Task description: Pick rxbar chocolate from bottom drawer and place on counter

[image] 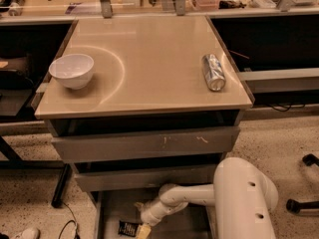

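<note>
The rxbar chocolate, a small flat black bar with pale lettering, lies on the grey floor of the open bottom drawer, near its front left. My gripper is down inside that drawer, right beside the bar on its right; its tip reaches the bottom edge of the view. The white arm reaches in from the lower right. The beige counter above the drawers is glossy.
A white bowl stands on the counter's left side. A silver can lies on its side near the right edge. Two upper grey drawers are closed. Chair wheels and cables lie on the speckled floor.
</note>
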`<state>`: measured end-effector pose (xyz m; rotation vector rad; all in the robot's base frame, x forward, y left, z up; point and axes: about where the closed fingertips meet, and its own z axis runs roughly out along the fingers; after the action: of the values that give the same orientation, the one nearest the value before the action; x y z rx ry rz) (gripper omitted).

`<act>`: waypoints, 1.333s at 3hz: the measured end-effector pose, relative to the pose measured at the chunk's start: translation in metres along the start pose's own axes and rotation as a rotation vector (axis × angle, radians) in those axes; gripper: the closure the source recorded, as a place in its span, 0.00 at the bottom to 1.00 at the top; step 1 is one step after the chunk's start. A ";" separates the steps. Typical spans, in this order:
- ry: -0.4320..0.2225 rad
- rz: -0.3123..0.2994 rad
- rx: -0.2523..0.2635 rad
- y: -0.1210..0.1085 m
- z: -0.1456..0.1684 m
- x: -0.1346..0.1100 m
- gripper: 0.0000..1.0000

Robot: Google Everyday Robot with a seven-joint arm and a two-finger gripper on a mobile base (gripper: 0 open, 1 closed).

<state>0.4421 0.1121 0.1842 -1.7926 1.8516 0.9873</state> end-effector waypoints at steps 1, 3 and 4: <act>0.003 0.016 0.009 -0.001 0.007 0.006 0.00; 0.000 0.036 0.024 -0.007 0.027 0.022 0.00; -0.004 0.030 0.047 -0.011 0.037 0.027 0.00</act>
<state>0.4424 0.1203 0.1376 -1.7393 1.8883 0.9493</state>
